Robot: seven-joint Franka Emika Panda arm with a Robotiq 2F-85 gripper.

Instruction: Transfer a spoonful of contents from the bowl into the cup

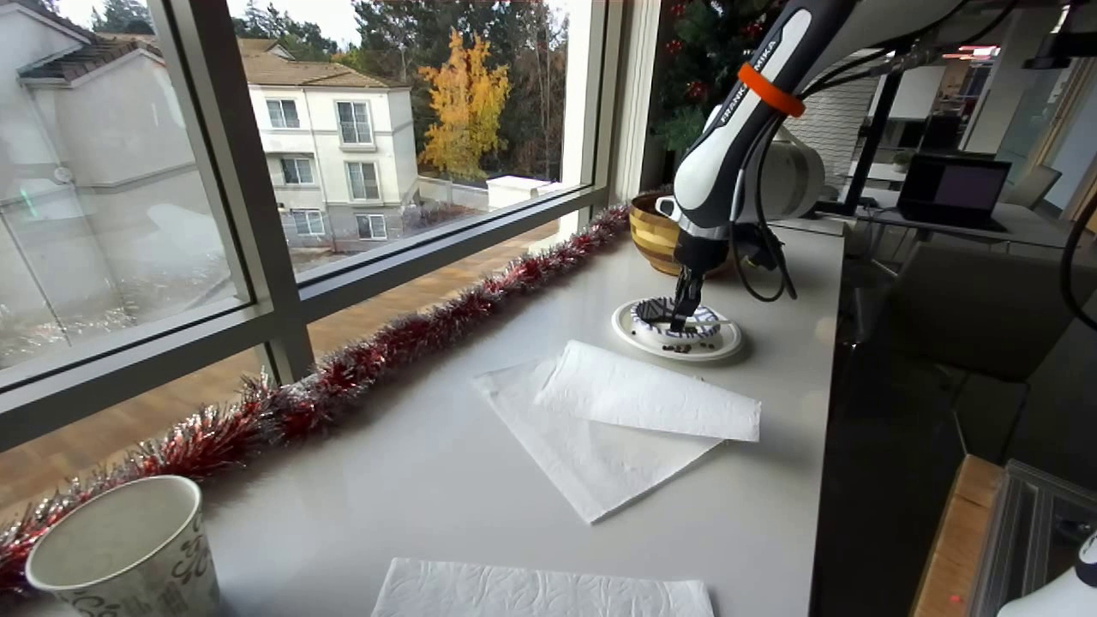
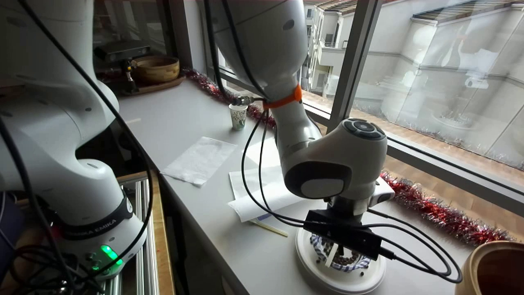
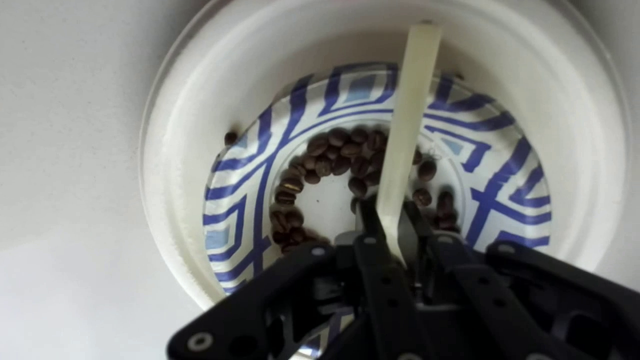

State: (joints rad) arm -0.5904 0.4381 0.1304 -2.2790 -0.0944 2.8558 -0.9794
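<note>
Blue-and-white angular patterning covers the wide rim of a small bowl [image 3: 500, 165], which sits on a round white plate [image 3: 180, 210]. Dark brown beans [image 3: 345, 155] (coffee beans, by their creased look) lie inside it, gathered in a curve around a bare white patch. A few stray beans rest on the plate outside the bowl.

Over the bowl, the black gripper [image 3: 391, 215] points downward, its fingers narrowed to pinch a flat, pale handle [image 3: 407, 115] between them. The handle slants outward across the bowl's rim, its free end over the plate; the other end disappears among the fingers, so whether it carries any beans cannot be told.

A paper cup [image 1: 128, 557] with dark curling print stands upright on the pale counter [image 1: 386, 497], well apart from the bowl and close beside a strand of red and silver tinsel [image 1: 411, 343]. The cup's inner floor is out of sight. Between bowl and cup lie a white paper towel [image 1: 651, 394], partly folded over, and another paper towel [image 1: 548, 591].

In both exterior views, the white-and-black arm [image 1: 720, 163] wears an orange band [image 1: 771, 92]. A striped wooden bowl [image 1: 651, 236] stands near the plate, on the side opposite the paper towels. Another wooden bowl [image 2: 157, 69] sits beyond the cup on a brown tray [image 2: 172, 83]. Tinsel runs along a window frame [image 1: 231, 163], and a yellow-leaved tree [image 1: 467, 107] shows outside.
</note>
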